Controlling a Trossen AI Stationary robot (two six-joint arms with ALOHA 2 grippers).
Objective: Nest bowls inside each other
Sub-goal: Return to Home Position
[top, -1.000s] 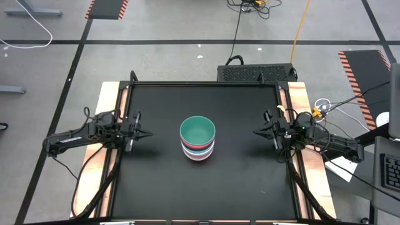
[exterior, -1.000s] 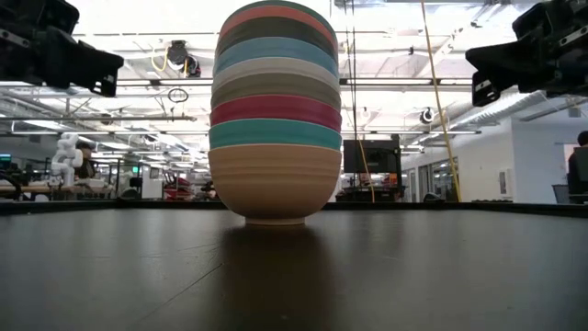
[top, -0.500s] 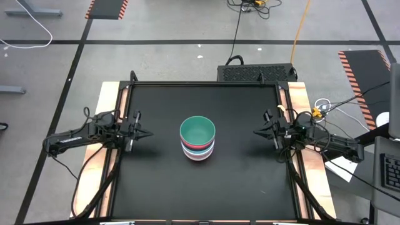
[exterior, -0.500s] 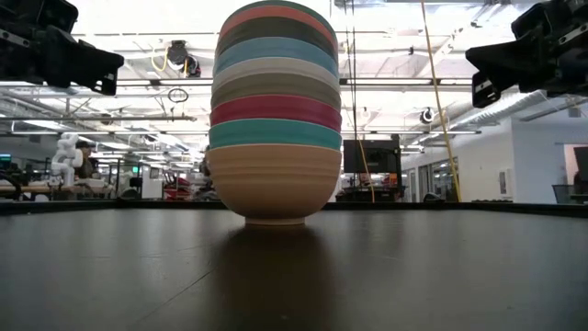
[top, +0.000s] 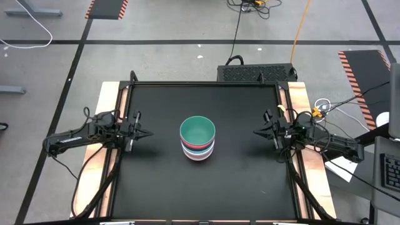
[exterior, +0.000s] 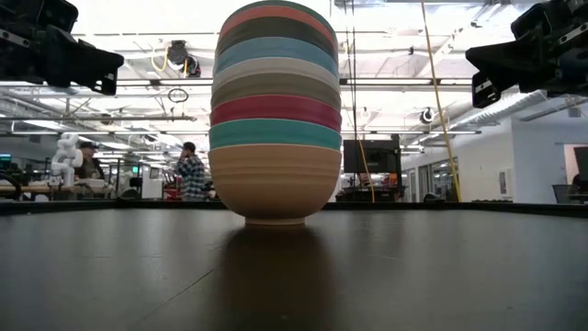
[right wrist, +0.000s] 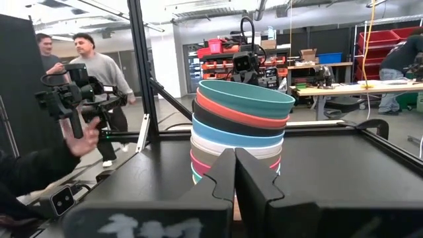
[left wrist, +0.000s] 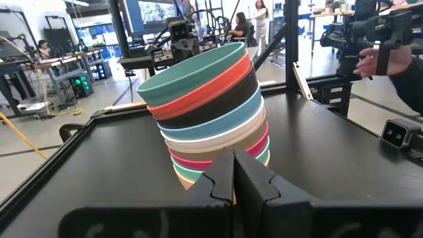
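"Where's the nested stack of plain round coloured bowls (top: 197,139)?"

"Upright at the middle of the black bench (top: 237,181). My left hand (top: 145,133) and right hand (top: 258,132), both pinched closed and empty, point at it from opposite sides, the left one nearer."

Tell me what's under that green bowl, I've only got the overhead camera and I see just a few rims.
Observer: Nine bowls are nested; the bottom bowl is pale orange.
Operator: What's right under the green bowl?
Observer: A red bowl, then a black bowl.
Operator: How high are the hands?
Observer: The left hand and right hand hang well above the table, level with the upper bowls.
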